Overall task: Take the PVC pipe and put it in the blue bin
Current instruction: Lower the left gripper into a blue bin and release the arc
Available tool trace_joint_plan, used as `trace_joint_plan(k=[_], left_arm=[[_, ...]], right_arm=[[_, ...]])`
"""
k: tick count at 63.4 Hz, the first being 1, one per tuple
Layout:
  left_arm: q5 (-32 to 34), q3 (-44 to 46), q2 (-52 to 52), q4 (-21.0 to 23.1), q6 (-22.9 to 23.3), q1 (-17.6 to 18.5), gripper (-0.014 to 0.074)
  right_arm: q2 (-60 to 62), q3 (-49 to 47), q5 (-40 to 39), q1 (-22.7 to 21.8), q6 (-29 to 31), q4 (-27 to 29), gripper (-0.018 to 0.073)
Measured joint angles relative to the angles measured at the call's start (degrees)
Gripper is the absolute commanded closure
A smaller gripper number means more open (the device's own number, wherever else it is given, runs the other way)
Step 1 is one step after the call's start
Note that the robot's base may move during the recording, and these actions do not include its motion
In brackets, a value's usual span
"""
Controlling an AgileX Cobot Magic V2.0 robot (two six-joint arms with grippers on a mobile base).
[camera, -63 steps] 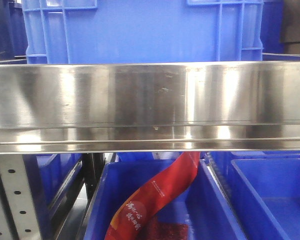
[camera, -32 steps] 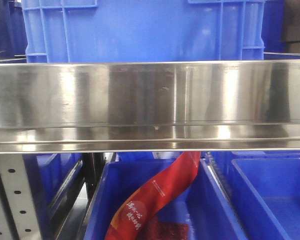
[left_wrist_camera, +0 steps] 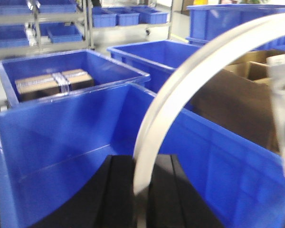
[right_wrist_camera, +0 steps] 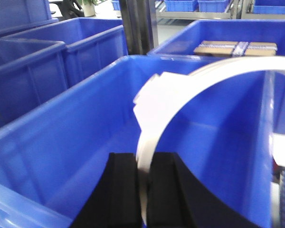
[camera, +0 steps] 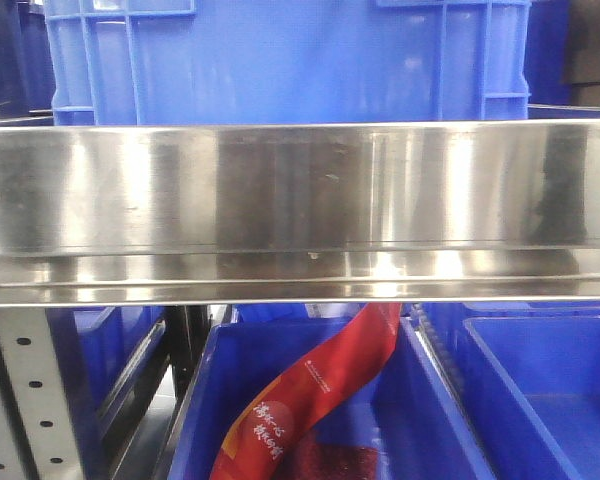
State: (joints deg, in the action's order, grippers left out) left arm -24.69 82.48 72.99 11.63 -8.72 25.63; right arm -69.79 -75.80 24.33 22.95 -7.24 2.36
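Note:
A white, bent PVC pipe [left_wrist_camera: 190,80] arcs up and to the right from my left gripper [left_wrist_camera: 141,164], whose black jaws are shut on its end, over an empty blue bin [left_wrist_camera: 52,142]. In the right wrist view the same pipe [right_wrist_camera: 180,95] curves up and right from my right gripper [right_wrist_camera: 143,161], shut on its other end, above a blue bin [right_wrist_camera: 76,137]. The front view shows neither the grippers nor the pipe.
A steel shelf rail [camera: 300,210] fills the front view, with a blue crate [camera: 280,60] above and a blue bin holding a red packet [camera: 310,400] below. Neighbouring bins hold a strapped cardboard box [left_wrist_camera: 52,80] [right_wrist_camera: 235,47]. A cardboard carton [left_wrist_camera: 237,104] stands right of the left bin.

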Motion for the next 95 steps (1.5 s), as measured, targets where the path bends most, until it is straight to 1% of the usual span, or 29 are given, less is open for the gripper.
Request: trace_joint_plan(k=[5,12,21,26,29,33,37,38,41,47,52,58,65,68,71,74,75,78,80,82,84,89,95], left_arm=[[-0.3,3.6,3.8,-0.6,2.5,0.0,0.0707],[-2.4,10.6,9.5,-0.7,4.6,0.0,0.0707],[-6.6,19.2,16.9,-0.7,5.4,0.0,0.0707],[-7.6,21.0,19.6,-0.7,5.6,0.1,0.0707],[-7.8,21.3,20.8,-0.7,5.6,0.1,0.0706],[-7.9,21.4,22.3,-0.7,5.7,0.1,0.0686],[-7.9,21.5,23.1,-0.7,5.7,0.1,0.0634],[-7.9,21.5,23.2,-0.7,5.7,0.1,0.0617],[-8.0,21.5,23.6,-0.8,5.7,0.1,0.0559],[-8.0,21.6,23.8,-0.8,5.7,0.1,0.0405],[-8.0,21.7,23.8,-0.8,5.7,0.1,0.0296],[-8.0,21.7,23.8,-0.8,5.7,0.1,0.0232],[-8.1,21.7,23.9,-0.7,5.7,0.1,0.025],[-8.1,21.7,23.9,-0.6,5.7,0.1,0.029],[-8.2,21.7,23.9,-0.3,5.7,0.1,0.0358],[-8.5,21.7,23.9,0.6,5.8,0.1,0.0466],[-8.8,21.7,23.9,1.0,5.8,0.1,0.0517],[-10.1,21.7,23.7,3.1,5.8,0.1,0.0616],[-10.6,21.7,23.3,4.0,5.8,0.1,0.0695],[-11.0,21.7,23.0,4.7,5.8,0.1,0.0707],[-11.1,21.7,22.7,5.1,5.8,0.1,0.0708],[-11.2,21.7,21.9,5.7,5.8,0.2,0.0708],[-11.5,21.8,21.8,4.6,5.8,0.2,0.0708]], right_arm=[[-1.4,-2.1,1.0,0.0,0.0,0.0,0.0728],[-4.1,-5.6,3.3,0.0,0.0,-0.1,0.0728],[-9.2,-10.6,6.2,0.0,0.0,-0.1,0.0728],[-11.3,-12.6,7.0,0.0,0.0,-0.1,0.0726],[-12.5,-13.5,7.6,0.0,0.0,-0.2,0.0706],[-13.8,-14.6,8.5,0.0,0.0,-0.2,0.0635],[-14.8,-15.3,9.2,0.0,0.0,-0.2,0.0522],[-15.0,-15.4,9.4,0.0,0.0,-0.2,0.0508],[-15.5,-15.6,9.5,0.0,0.0,-0.2,0.0406],[-16.5,-15.6,9.8,0.0,0.0,-0.2,0.0252],[-17.1,-15.6,10.2,0.0,0.0,-0.2,0.0206],[-17.4,-15.6,10.3,0.0,0.0,-0.2,0.0211],[-17.4,-15.6,10.3,0.0,0.0,-0.2,0.0211],[-17.4,-15.6,10.3,0.0,0.0,-0.2,0.0228],[-17.4,-15.6,10.3,0.0,0.0,-0.2,0.0282],[-17.4,-15.6,10.8,0.0,0.0,-0.2,0.0375],[-17.4,-15.6,10.8,0.0,0.0,-0.2,0.0405],[-17.2,-15.6,11.5,0.0,0.1,-0.2,0.0503],[-17.1,-15.6,11.9,0.0,0.1,-0.2,0.0601],[-17.0,-15.6,12.3,0.0,0.1,-0.2,0.0679],[-16.9,-15.6,12.4,0.0,0.1,-0.2,0.073],[-16.8,-15.7,12.4,0.0,0.1,-0.3,0.0727],[-16.8,-15.7,12.2,0.0,0.1,-0.5,0.0727]])
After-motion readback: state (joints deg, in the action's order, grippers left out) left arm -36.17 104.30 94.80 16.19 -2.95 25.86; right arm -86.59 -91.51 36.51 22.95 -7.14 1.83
